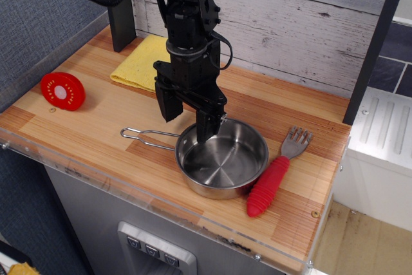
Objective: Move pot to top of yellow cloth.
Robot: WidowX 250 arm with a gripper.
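The pot [222, 158] is a shallow shiny steel pan at the counter's front middle, its thin wire-loop handle [148, 136] pointing left. The yellow cloth [143, 63] lies at the back left, partly hidden by the arm. My gripper [188, 116] is open, pointing down over the pot's back-left rim. One finger [207, 125] reaches just inside the rim and the other finger [167, 103] hangs outside it, above the handle's root. It holds nothing.
A round red disc [62, 90] lies at the left edge. A fork with a red handle [273, 177] lies right of the pot. A dark post [120, 11] stands behind the cloth. A plank wall [302, 24] backs the counter [96, 133]. A clear front lip [154, 205] edges it.
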